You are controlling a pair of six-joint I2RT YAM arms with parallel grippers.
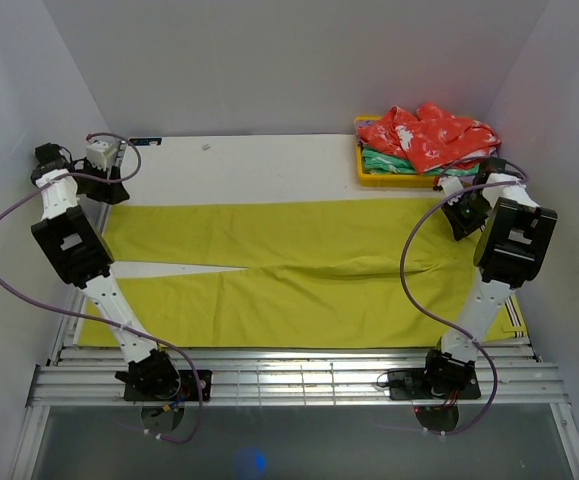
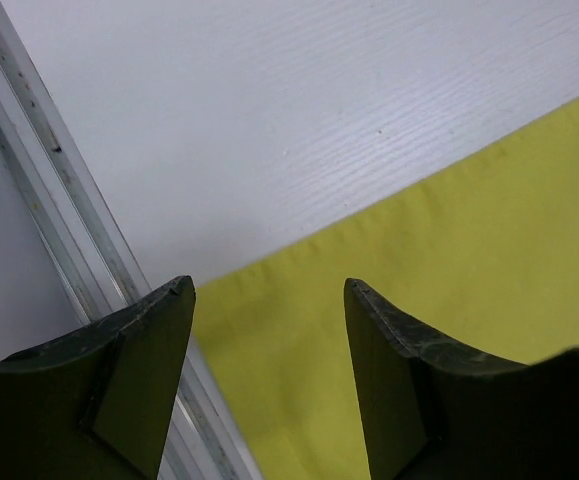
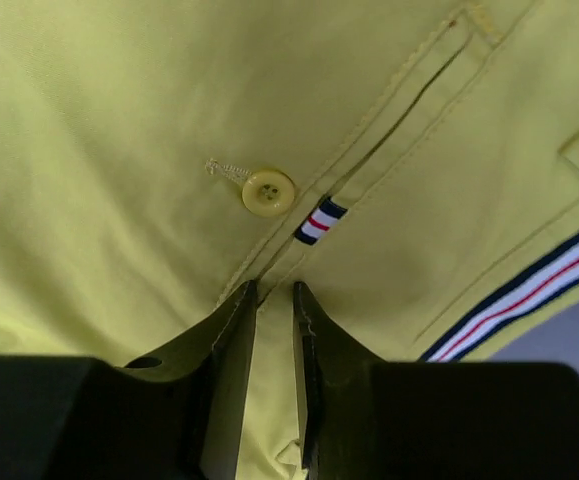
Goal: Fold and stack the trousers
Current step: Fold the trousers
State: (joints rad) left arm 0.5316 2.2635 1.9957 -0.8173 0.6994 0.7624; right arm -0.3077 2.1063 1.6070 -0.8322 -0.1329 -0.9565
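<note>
Here the trousers lay flat on the bench; my left claw stood open, my right claw stood slightly open over them.

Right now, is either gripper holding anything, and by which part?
The right gripper is slightly open over the trousers near the pocket button, holding nothing; the left gripper is open, holding nothing.

Trousers plain mustard yellow-green; waistband strip striped navy, white, red; button pale yellow. My right gripper black. Table white. Heaped garment red with white pattern; bin yellow.
</note>
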